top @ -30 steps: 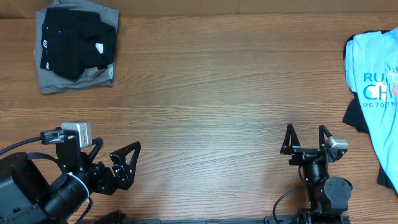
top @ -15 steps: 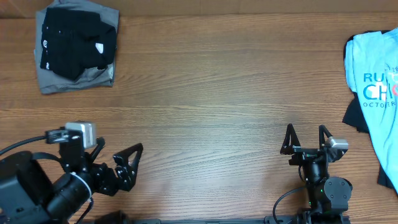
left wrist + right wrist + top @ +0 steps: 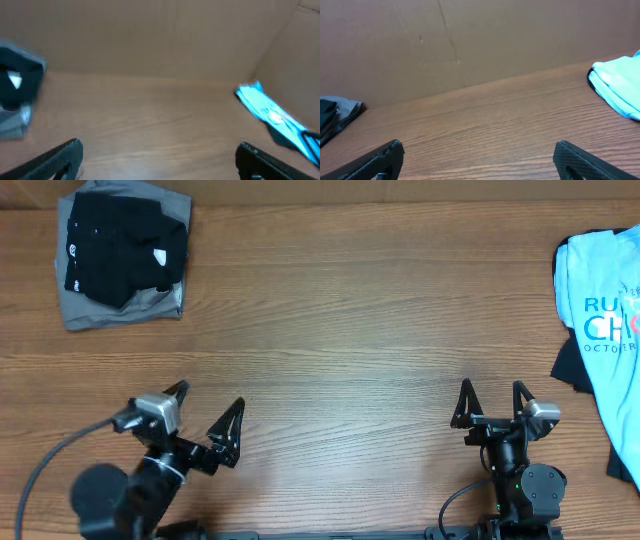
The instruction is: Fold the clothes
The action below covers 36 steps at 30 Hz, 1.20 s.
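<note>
1. The left end effector (image 3: 209,397) was at the near left of the tabletop (image 3: 340,330), with its two fingers wide apart and nothing held between them
2. The right end effector (image 3: 491,387) was at the near right, its fingers also apart, and only bare wood showed between them
3. The black garment (image 3: 120,250) lay folded on top of the grey garment (image 3: 100,315) in the far left corner, well apart from both arms
4. The light blue T-shirt (image 3: 605,310) lay at the right edge, partly outside the overhead view
</note>
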Each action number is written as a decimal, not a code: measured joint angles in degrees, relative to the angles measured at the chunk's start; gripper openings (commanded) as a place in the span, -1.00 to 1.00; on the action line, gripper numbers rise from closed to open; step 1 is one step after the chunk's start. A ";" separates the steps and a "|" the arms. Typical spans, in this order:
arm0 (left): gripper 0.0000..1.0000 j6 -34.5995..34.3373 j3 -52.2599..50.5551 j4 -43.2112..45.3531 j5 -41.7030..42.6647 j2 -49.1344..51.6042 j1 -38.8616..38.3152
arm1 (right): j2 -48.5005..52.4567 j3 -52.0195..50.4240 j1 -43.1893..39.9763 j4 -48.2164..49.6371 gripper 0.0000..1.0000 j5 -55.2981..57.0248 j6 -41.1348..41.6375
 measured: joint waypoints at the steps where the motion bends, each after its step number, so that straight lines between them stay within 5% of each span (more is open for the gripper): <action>1: 1.00 -0.72 -5.90 5.57 -1.20 -3.45 -0.48 | 0.00 0.00 0.00 -0.02 1.00 0.00 0.00; 8: 0.99 -6.45 -22.86 17.35 -9.46 -12.26 -4.90 | 0.00 0.00 0.00 -0.02 1.00 0.02 0.02; 20: 1.00 -11.74 -34.67 31.82 -21.31 -17.11 -5.99 | 0.00 0.00 0.00 -0.02 1.00 0.02 0.02; 36: 1.00 -6.43 -35.89 26.73 -27.15 -17.22 -6.73 | 0.00 0.00 0.00 -0.02 1.00 0.02 0.02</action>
